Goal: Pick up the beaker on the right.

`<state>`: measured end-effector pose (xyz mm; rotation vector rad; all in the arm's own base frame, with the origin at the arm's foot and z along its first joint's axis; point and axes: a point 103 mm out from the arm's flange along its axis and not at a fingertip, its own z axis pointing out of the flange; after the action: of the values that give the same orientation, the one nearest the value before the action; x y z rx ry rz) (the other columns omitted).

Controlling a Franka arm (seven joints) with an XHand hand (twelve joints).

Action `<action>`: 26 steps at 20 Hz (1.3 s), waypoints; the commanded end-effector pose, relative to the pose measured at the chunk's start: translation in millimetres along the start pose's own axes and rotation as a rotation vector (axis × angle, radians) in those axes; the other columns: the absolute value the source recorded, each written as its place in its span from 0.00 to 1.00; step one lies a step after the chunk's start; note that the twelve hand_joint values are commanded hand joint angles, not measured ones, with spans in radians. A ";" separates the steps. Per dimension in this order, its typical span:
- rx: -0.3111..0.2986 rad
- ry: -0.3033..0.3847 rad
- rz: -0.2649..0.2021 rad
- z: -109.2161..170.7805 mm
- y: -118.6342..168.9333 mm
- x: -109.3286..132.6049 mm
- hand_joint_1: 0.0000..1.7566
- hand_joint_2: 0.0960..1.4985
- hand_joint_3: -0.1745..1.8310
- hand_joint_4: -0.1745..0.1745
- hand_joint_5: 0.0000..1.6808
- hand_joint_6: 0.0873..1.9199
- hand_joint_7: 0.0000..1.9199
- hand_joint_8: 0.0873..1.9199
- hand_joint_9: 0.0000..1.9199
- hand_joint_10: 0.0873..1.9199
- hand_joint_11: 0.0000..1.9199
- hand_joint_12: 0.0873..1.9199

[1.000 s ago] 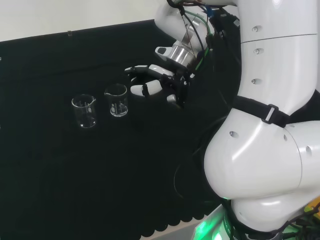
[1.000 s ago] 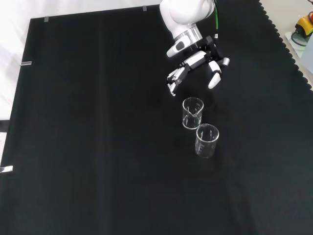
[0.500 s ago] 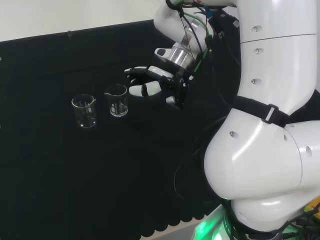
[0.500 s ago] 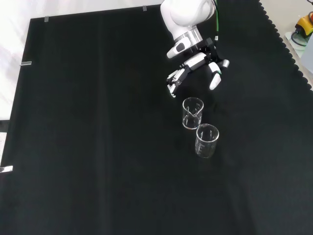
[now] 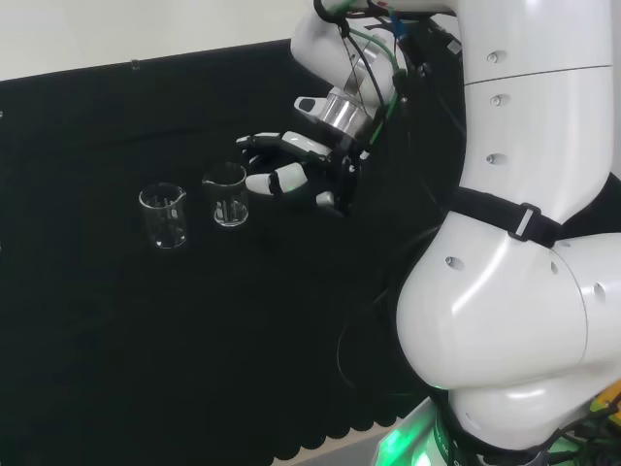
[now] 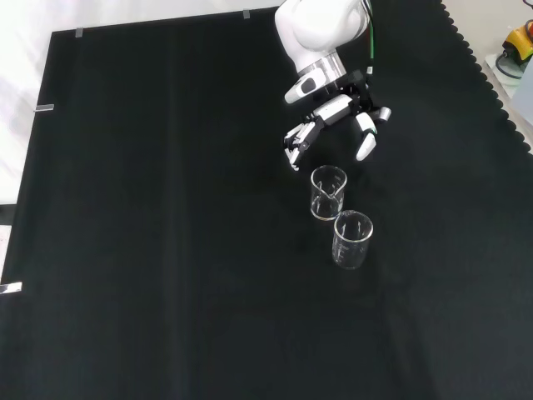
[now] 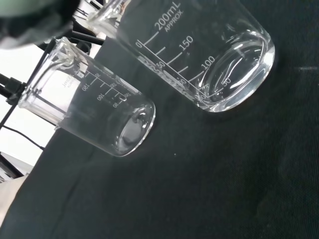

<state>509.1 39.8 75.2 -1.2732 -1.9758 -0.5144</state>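
Observation:
Two clear glass beakers stand upright on the black cloth. In the head view the right beaker [image 5: 227,195] is nearest the hand, and the left beaker [image 5: 164,216] stands beside it. In the front view they sit one behind the other: the nearer-to-hand beaker [image 6: 327,192] and the other beaker [image 6: 351,239]. The hand [image 5: 296,169] [image 6: 336,116] hovers just right of the right beaker in the head view, fingers spread and relaxed, holding nothing. Both beakers, the larger-looking one [image 7: 199,45] and the other [image 7: 89,114], appear close in the wrist view.
The arm's big white links [image 5: 529,252] fill the right of the head view. The black cloth [image 6: 166,250] spreads wide around the beakers. Its scalloped edge [image 6: 491,75] runs along the right of the front view.
The hand has edged closer to the right beaker, moving left in the head view. The beakers have not moved.

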 end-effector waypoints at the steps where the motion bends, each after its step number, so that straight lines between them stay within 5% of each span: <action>1: -0.007 -0.021 0.000 5.1 2.4 -0.1 0.47 0.15 0.58 0.40 0.20 0.00 0.16 0.27 0.23 0.27 0.00 0.70; 13: -0.039 0.058 -0.030 13.7 7.9 -4.3 0.50 0.14 0.59 0.42 0.17 0.00 0.15 0.26 0.21 0.26 0.00 0.67; 26: -0.015 0.071 -0.042 23.3 10.9 -7.7 0.49 0.14 0.59 0.42 0.17 0.00 0.15 0.26 0.21 0.27 0.00 0.66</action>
<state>512.6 53.5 57.1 -1.2151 -1.9501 -0.5913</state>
